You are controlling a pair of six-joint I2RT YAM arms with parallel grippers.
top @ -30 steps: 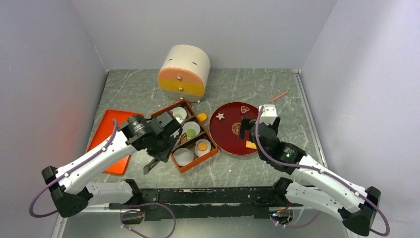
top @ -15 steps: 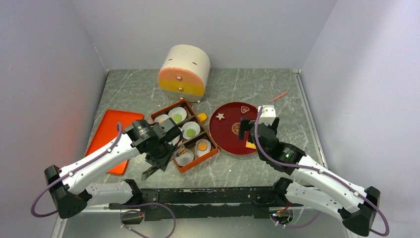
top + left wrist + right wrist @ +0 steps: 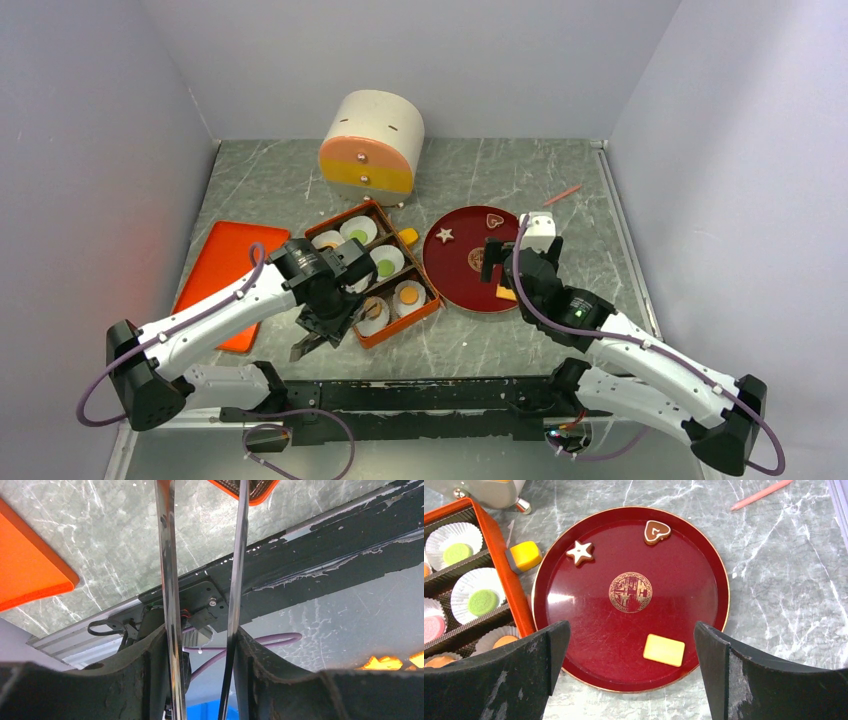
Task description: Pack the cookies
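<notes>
A red round plate (image 3: 704,580) holds a white star (image 3: 580,553), a brown heart (image 3: 657,531), a yellow rectangle (image 3: 664,650) and a brown patterned disc (image 3: 630,592) at its centre. My right gripper (image 3: 631,647) hangs open and empty above the plate's right edge. The orange box (image 3: 428,306) of white liners holds green (image 3: 482,602), pink (image 3: 431,628) and orange (image 3: 504,641) rounds. My left gripper (image 3: 318,328) is shut on metal tongs (image 3: 169,570) at the box's near-left corner. The tongs point into the box's near-left liner, their blades apart and tips at the orange round.
An orange lid (image 3: 215,275) lies left of the box. A cream, orange and yellow drawer chest (image 3: 372,140) stands at the back. A yellow block (image 3: 525,555) lies between box and plate. A pink stick (image 3: 761,494) lies far right. A black rail (image 3: 325,565) runs along the near edge.
My left arm has shifted nearer, over the box's near-left part, with the tongs. The right arm has not moved.
</notes>
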